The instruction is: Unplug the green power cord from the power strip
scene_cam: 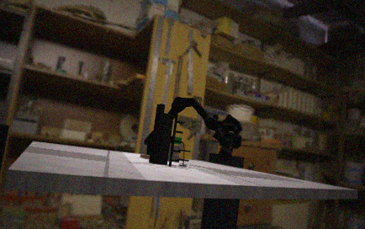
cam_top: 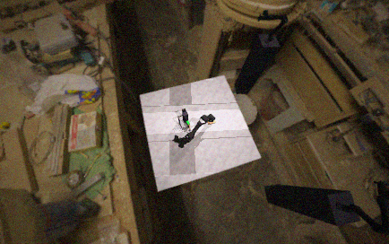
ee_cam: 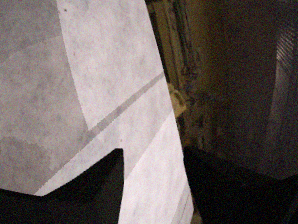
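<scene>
obstacles: upright black power strip (scene_cam: 161, 136) with green plug (cam_top: 188, 123) near table (cam_top: 233, 148) centre, slightly toward the far edge | arm (scene_cam: 198, 110) reaches in from the right side, its base (scene_cam: 226, 159) beside the strip | free room: left edge, near edge, all four corners
</scene>
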You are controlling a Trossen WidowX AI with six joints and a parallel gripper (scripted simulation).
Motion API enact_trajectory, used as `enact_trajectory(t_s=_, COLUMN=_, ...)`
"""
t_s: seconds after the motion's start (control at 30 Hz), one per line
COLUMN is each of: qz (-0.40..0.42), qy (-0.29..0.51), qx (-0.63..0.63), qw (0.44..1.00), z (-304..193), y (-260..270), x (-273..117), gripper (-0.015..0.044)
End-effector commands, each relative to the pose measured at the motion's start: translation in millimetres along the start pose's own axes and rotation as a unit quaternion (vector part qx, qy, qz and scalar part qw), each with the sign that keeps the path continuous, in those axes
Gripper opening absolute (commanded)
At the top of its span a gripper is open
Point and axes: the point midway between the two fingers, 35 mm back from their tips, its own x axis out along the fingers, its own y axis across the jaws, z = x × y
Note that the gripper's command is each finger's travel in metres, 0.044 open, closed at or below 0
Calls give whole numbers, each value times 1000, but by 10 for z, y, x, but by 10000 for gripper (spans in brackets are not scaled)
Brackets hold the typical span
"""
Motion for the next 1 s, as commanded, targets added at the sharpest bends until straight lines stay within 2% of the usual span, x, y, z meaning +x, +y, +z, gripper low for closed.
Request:
enact_trajectory(t_s=0.0, qz=183, qy=-2, qx=-153, qw=971, z=-655, y=-100, x=-207, gripper=160)
enact_trajectory(t_s=0.43, qz=337, qy=-23, qx=-230, qw=912, z=-1240, y=-44, x=-664, gripper=160)
enact_trajectory(t_s=0.9, qz=513, qy=-79, qx=-259, qw=815, z=-1867, y=-28, x=-1542, gripper=160)
enact_trajectory(t_s=0.97, qz=516, qy=-81, qx=-259, qw=813, z=-1877, y=-29, x=-1561, gripper=160)
